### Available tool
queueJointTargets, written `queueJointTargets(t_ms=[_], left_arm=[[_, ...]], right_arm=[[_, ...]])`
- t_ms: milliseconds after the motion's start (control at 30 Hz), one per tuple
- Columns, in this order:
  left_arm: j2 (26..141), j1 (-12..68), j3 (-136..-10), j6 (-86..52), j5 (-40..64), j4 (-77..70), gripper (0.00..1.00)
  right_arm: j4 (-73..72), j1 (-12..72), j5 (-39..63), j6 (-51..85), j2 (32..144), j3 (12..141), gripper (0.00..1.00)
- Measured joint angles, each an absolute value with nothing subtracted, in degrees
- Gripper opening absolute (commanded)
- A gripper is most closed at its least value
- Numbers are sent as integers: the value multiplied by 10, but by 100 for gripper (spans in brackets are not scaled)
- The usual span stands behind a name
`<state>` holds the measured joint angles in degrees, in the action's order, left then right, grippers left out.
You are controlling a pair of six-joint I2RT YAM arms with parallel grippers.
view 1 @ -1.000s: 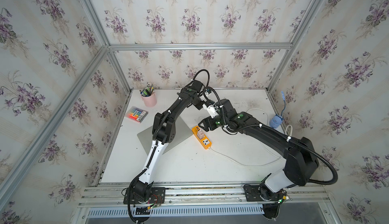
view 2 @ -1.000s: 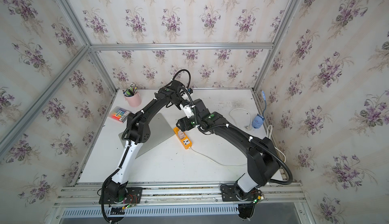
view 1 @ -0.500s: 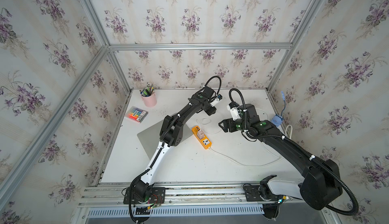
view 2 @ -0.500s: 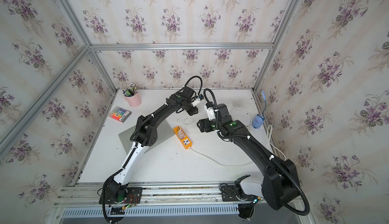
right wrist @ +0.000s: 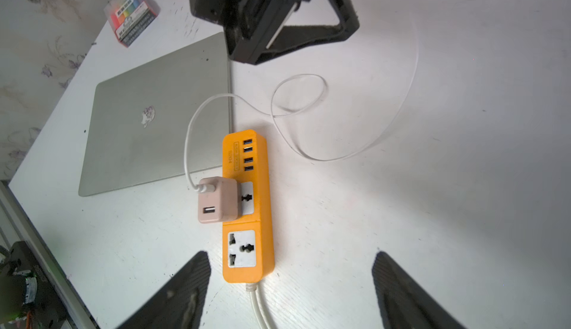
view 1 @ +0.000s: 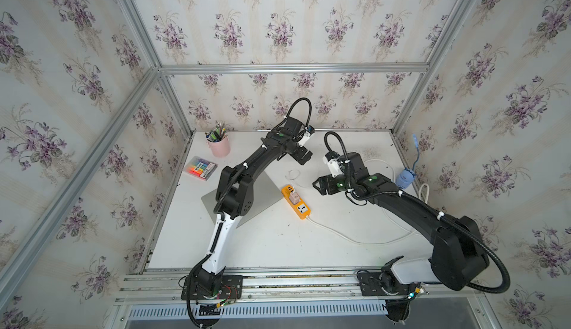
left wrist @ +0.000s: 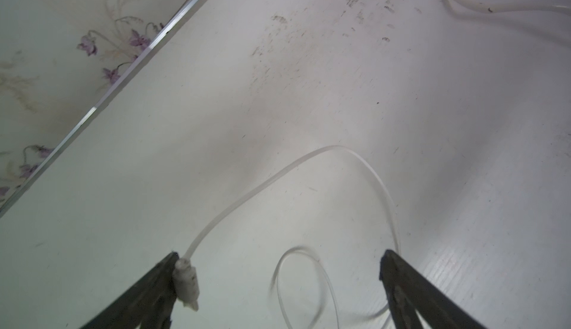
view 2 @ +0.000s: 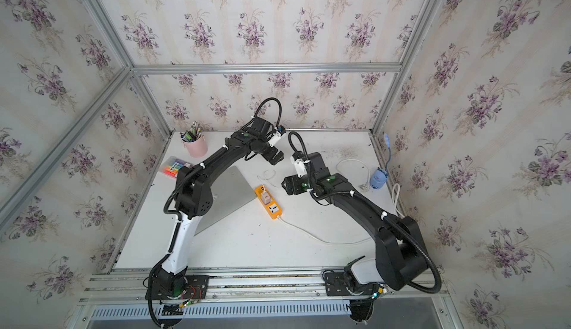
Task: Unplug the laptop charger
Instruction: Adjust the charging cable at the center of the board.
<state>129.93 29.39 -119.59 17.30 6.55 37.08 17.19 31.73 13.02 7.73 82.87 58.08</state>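
Far left, by the back wall [view 1: 278,101]: cup [view 1: 219,146] of pens, markers [view 1: 200,171] just in front.

Next, laptop [right wrist: 148,117]: lies flat and closed, partly hidden behind the left arm [view 1: 234,188] in both top views.

Left gripper [left wrist: 278,253]: hangs above bare table [left wrist: 309,80], jaws spread wide, clamping nothing; touches the cable [left wrist: 185,282] at its connector with one finger [left wrist: 154,287] only.

Cable: loops across the table and runs to the charger [right wrist: 216,200].

Charger: sits plugged into the strip [right wrist: 262,163], in the socket next to the USB ports [right wrist: 248,154], near the laptop's edge.

Strip: lies flat on the table, thick cord [right wrist: 256,302] trailing off toward the right arm [view 1: 401,207].

Right gripper [right wrist: 290,254]: hovers near the strip, jaws released and empty, apart from the charger.

Far right: blue object [view 1: 404,179] at the table's edge.
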Motion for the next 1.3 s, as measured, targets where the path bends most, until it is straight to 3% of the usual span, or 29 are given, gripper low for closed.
queueJointTargets(t_ms=[200,333,433,533,633,833,900,1100,1300], left_arm=[[1077,297,-890,131,22,271,100],[980,297,-780,96,-9,232,100],[973,296,-758,87,-21,215,100],[1028,297,-811,85,-33,220,100],[1132,296,-948,79,-39,227,100],[1422,284,-1396,63,-8,383,100],[1477,270,-1483,43,31,441,100],[1410,235,-1337,-13,192,491,100],[1418,241,-1365,-17,301,540,100]], right_arm=[[130,392,116,78,899,614,82],[114,417,105,85,941,636,81],[105,420,97,86,958,641,81],[100,418,79,90,960,643,81],[93,421,70,90,943,633,82],[96,403,37,96,854,578,84],[99,384,34,104,831,567,84],[113,321,44,117,811,581,85],[118,300,78,116,830,610,85]])
